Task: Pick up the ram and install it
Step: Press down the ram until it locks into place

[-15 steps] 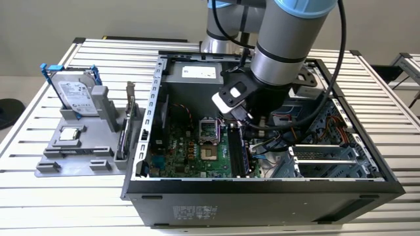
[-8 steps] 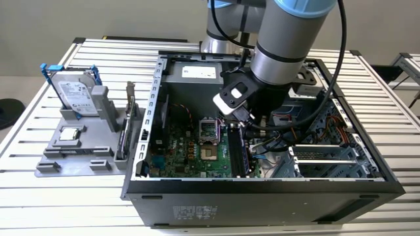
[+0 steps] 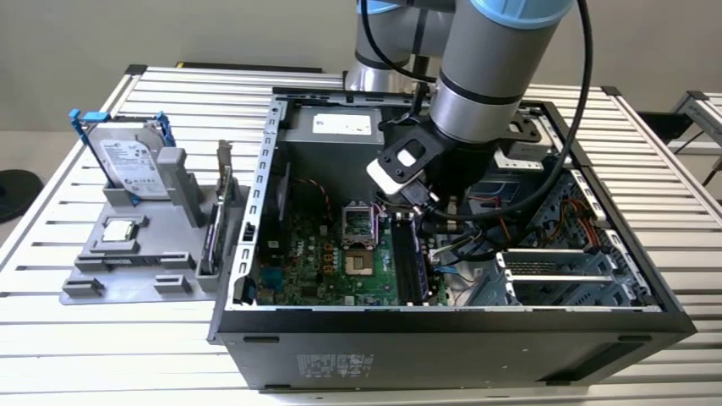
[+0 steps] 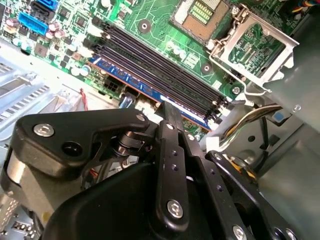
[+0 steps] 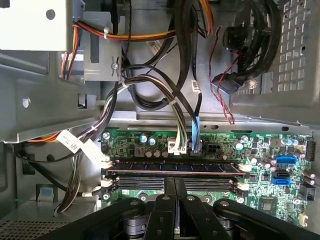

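I am at the last part of the job: the ram [image 5: 175, 168] is already standing in its slot on the green board [image 5: 280, 192], and I judge it is being pushed home. My gripper [image 5: 175, 181] has its two fingers pressed together, with nothing held between them. The ram lies right at the tips of the fingers. I cannot tell if they touch it or sit just beside it.

In the second wrist view the ram [image 4: 145, 87] shows as a blue strip right by the gripper [image 4: 167, 107].

I think this step calls for a straight, even push down on the ram's top edge, so both ends sink in and the white clips [image 5: 244, 168] snap shut. A tilted push could jam it.

I count one ram and one gripper. Close by the tips I count about three empty black slots [image 4: 165, 65]. One hard drive [image 3: 130, 165] stands well apart from the gripper, outside the case [image 3: 451, 334].
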